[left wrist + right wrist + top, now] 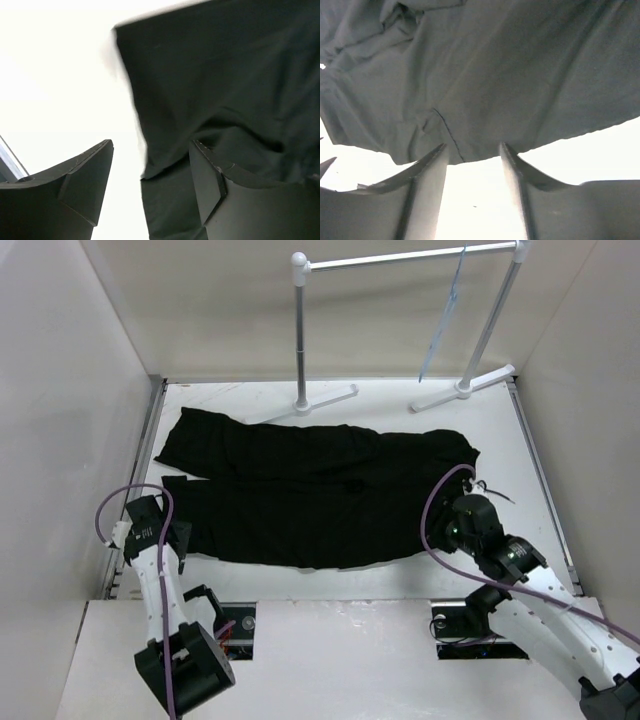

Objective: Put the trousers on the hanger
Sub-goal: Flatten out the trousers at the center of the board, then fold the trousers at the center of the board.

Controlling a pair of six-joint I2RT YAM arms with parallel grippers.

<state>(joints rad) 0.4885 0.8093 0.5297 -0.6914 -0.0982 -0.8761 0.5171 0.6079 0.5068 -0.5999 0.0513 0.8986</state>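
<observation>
The black trousers (310,490) lie flat across the table, legs pointing left, waist at the right. The pale-blue wire hanger (444,320) hangs from the bar of the white rack at the back right. My left gripper (150,150) is open at the near leg's cuff end, with the cloth edge (210,90) between its fingers; in the top view it sits at the trousers' left end (172,530). My right gripper (472,150) is open just at the near edge of the waist cloth (485,75); in the top view it is at the right end (452,525).
The white tubular rack (400,260) stands on two posts with feet (325,400) at the back of the table. White walls close in left, back and right. A metal rail (540,470) runs along the table's right side.
</observation>
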